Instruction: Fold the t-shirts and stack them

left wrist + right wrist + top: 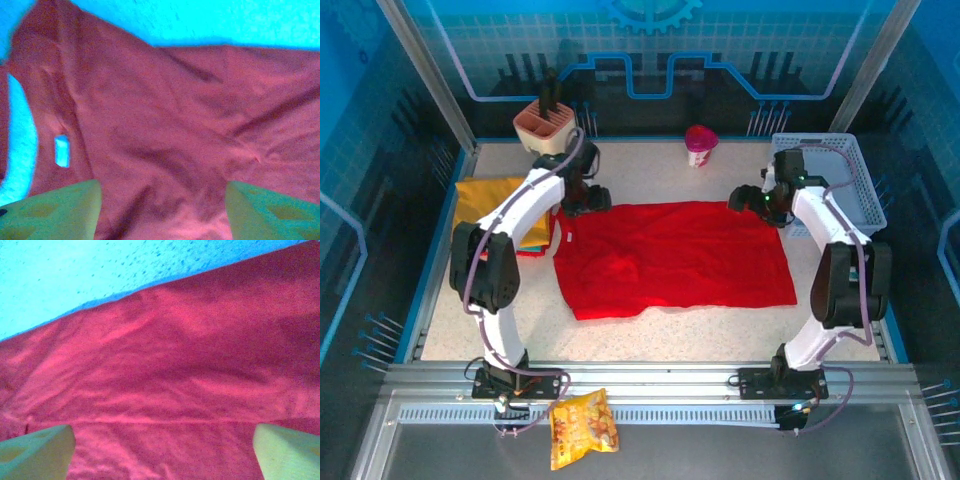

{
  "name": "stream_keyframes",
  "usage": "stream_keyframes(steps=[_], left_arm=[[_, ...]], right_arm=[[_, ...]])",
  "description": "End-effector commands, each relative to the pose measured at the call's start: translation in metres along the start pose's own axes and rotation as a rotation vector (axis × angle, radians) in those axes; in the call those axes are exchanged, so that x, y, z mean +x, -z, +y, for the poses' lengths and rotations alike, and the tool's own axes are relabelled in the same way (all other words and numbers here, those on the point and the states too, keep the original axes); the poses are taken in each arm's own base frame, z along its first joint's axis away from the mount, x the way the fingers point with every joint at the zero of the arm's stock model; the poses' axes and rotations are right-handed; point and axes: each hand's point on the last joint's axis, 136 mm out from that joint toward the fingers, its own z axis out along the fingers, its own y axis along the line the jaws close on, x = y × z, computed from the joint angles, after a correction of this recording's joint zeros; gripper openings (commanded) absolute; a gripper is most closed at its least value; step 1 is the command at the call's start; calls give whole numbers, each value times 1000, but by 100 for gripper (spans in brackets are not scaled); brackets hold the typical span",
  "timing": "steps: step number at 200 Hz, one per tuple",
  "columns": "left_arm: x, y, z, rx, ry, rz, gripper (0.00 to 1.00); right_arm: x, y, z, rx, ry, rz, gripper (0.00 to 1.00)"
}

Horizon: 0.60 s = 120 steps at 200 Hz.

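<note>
The bright red cloth t-shirt (670,255) lies flat on the white tabletop (700,325). The left claw (588,198) hangs over its far left corner and the right claw (745,198) over its far right corner. Both are spread apart and hold nothing. The folded mustard yellow t-shirt (485,195) lies just left of it. Behind it, a pale pink tub (542,125) holds dark things.

I'm looking at a red shirt (680,255) of soft, matt, creased cloth, a speckled matt table (660,335), a plastic basket (865,195) and a glossy bag (582,428).
</note>
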Motion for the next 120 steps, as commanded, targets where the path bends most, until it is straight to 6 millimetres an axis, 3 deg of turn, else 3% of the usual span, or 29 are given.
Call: stream_keyframes(steps=[1, 39, 77, 97, 120], left_arm=[[-35, -9, 20, 9, 13, -44, 68], [-77, -37, 41, -2, 119, -78, 56], [-101, -67, 52, -9, 201, -84, 50], [-107, -78, 52, 15, 240, -72, 48], [-100, -85, 55, -2, 272, -33, 45]], right_arm=[[-7, -12, -13, 67, 6, 23, 100], [-19, -32, -15, 84, 4, 60, 100], [-17, -52, -23, 100, -11, 103, 97], [-20, -57, -24, 103, -8, 111, 95], [-23, -60, -24, 104, -20, 113, 93]])
